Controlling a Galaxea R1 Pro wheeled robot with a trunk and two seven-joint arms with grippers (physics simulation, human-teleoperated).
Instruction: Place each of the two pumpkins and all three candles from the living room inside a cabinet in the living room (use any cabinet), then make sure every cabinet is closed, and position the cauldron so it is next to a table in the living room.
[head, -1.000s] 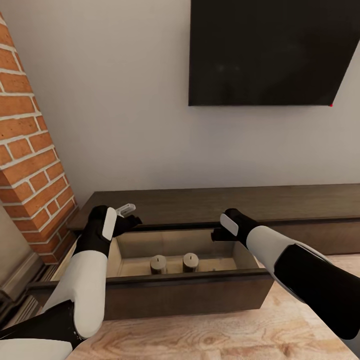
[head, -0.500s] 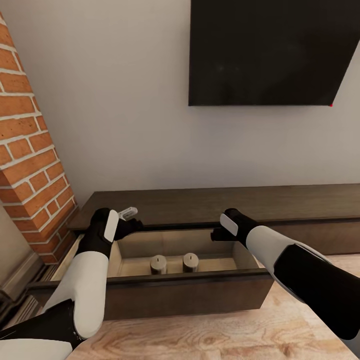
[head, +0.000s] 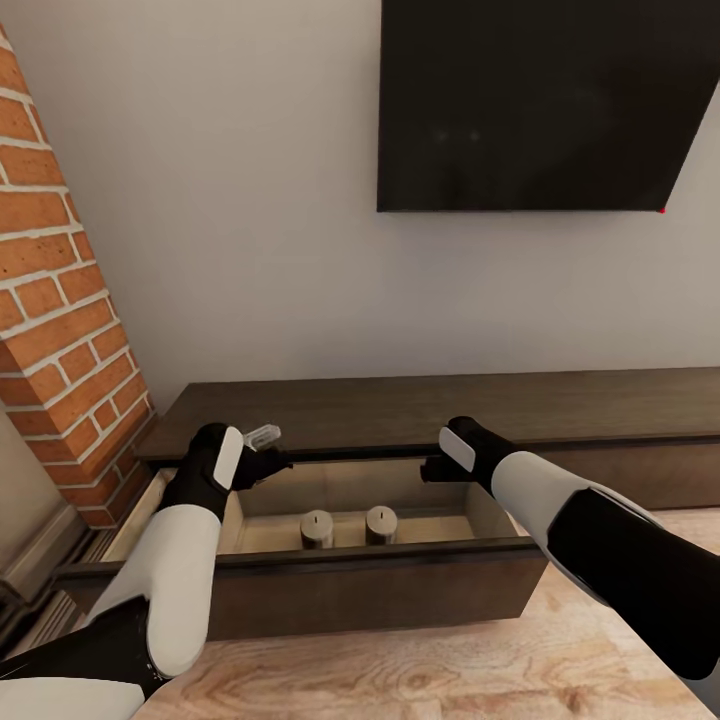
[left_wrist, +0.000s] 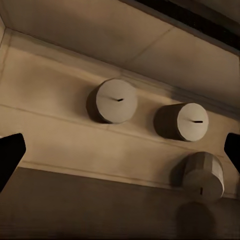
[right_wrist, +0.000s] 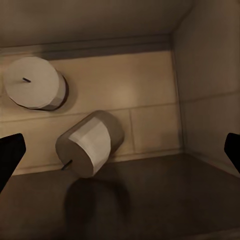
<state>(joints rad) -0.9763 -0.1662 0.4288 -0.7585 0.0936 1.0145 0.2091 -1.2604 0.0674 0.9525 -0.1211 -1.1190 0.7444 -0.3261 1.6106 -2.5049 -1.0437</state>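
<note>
Room: a pale grey wall is seen carrying a large black flat screen (head: 540, 100), with a red brick column (head: 60, 330) at the left and a light wood-grain floor (head: 400, 670) below. Along the wall a long low dark-brown wooden cabinet (head: 450, 405) is set, its wide handle-less drawer (head: 370, 585) pulled out and its pale beige inside exposed.

Fingers: the left gripper (head: 262, 452) is held over the drawer's rear left corner, and the right gripper (head: 432, 470) over its rear right part. In both wrist views the dark fingertips (left_wrist: 10, 155) (right_wrist: 10, 155) are seen far apart at the picture edges, spread wide with nothing between them.

Candles, short stubby grey-beige cylinders with small wicks: three are counted, all on the drawer floor beneath the grippers and clear of the fingers. Two upright candles (head: 316, 528) (head: 381, 523) are seen side by side in the head view. A third candle (right_wrist: 90, 149) is shown tipped on its side just beside one upright one.
</note>
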